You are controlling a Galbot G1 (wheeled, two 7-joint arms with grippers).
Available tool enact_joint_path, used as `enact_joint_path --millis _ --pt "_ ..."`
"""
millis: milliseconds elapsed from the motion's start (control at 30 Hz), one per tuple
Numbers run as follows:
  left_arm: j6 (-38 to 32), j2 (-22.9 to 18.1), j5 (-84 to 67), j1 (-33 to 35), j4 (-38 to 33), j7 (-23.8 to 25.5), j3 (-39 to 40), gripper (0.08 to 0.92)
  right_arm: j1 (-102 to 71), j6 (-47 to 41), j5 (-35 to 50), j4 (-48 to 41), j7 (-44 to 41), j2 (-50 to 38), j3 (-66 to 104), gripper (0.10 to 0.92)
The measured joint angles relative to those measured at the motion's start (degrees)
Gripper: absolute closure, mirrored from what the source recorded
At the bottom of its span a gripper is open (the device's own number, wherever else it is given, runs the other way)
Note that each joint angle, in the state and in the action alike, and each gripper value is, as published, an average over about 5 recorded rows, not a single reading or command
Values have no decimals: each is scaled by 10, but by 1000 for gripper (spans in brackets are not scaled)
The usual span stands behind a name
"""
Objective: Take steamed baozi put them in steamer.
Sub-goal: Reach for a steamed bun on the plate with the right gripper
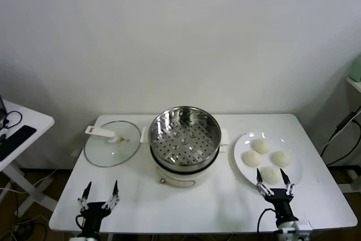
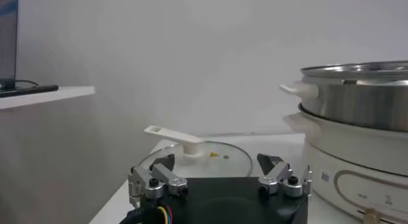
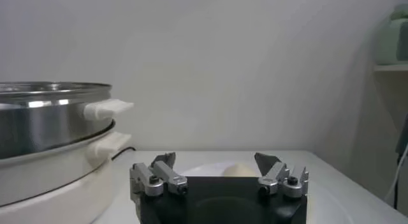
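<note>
Sitting bare at the centre of the bench (image 1: pixel 186 204), the steamer (image 1: pixel 184 139) has its perforated floor exposed and nothing in it, which looks deliberate: its glass lid (image 1: pixel 112 143) lies flat off at the steamer's nine o'clock, handle pointing away to the upper left, so the basket can be loaded from above without obstruction. The steamed baozi (image 1: pixel 266 159), four of them, rest close together on a white plate (image 1: pixel 242 167) at the steamer's three o'clock, well within the reach of the right arm and clear of the pot's side handle, so none of the task appears done yet. The right gripper (image 1: pixel 274 185) hangs at the plate's six o'clock, over its near rim, its jaws spread wide with the nearest bun lying just beyond and between the two tips; nothing is pinched. From the right wrist view the gripper (image 3: pixel 218 166) is held low and level, looking across the plate toward the wall, a pale bun (image 3: pixel 241 170) showing just past its body and the steamer's steel wall (image 3: pixel 44 120) off to one side. That pose reads as the start of a reach for the closest bun. The left gripper (image 1: pixel 98 195) is parked near the bench's front edge at the lid's six o'clock, jaws likewise spread and empty, aimed level toward the lid (image 2: pixel 191 156) and well apart from both plate and buns.
</note>
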Motion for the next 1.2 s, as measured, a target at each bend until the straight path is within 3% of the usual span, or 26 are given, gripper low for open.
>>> enact_joint_path --millis 300,600,900,1200 --pt "-4 0 0 -3 2 0 4 177 100 -143 13 -8 -21 -111 -34 203" --pt "-5 0 3 -7 3 1 8 177 233 -246 -2 -65 -109 -259 -127 203" --pt "-12 0 11 -5 6 2 9 177 428 -222 -63 -150 -288 -382 -299 203" --pt "-21 0 19 1 7 2 13 177 658 -148 -104 -250 -469 -425 -530 203"
